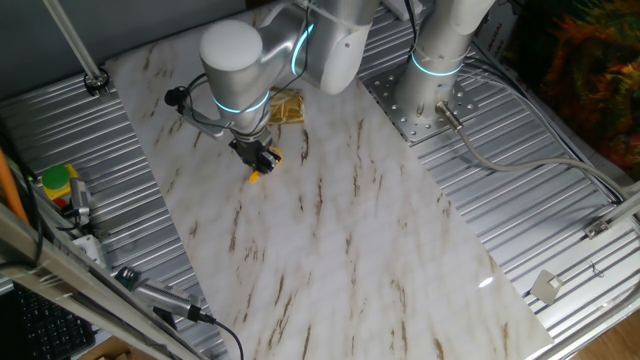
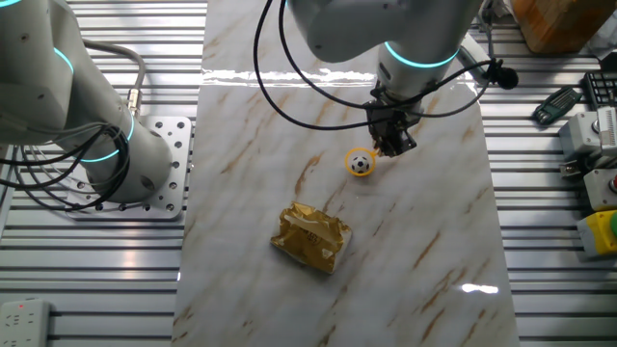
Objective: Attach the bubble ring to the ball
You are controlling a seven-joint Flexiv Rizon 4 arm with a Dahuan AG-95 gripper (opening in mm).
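Observation:
The ball (image 2: 360,164), tiny and white with black patches, lies on the marble board. The orange-yellow bubble ring (image 2: 349,157) has its hoop around the ball. My gripper (image 2: 392,146) stands just right of the ball, low over the board, with its fingers closed on the ring's short handle. In the one fixed view the gripper (image 1: 260,158) hides the ball. Only orange bits of the ring (image 1: 255,178) stick out on both sides of the fingers.
A golden-yellow foil packet (image 2: 310,237) lies on the marble board (image 2: 424,251) a little in front of the ball; it also shows behind the arm (image 1: 288,108). A second arm's base (image 2: 106,154) stands at the left. Ribbed metal table and tools flank the board.

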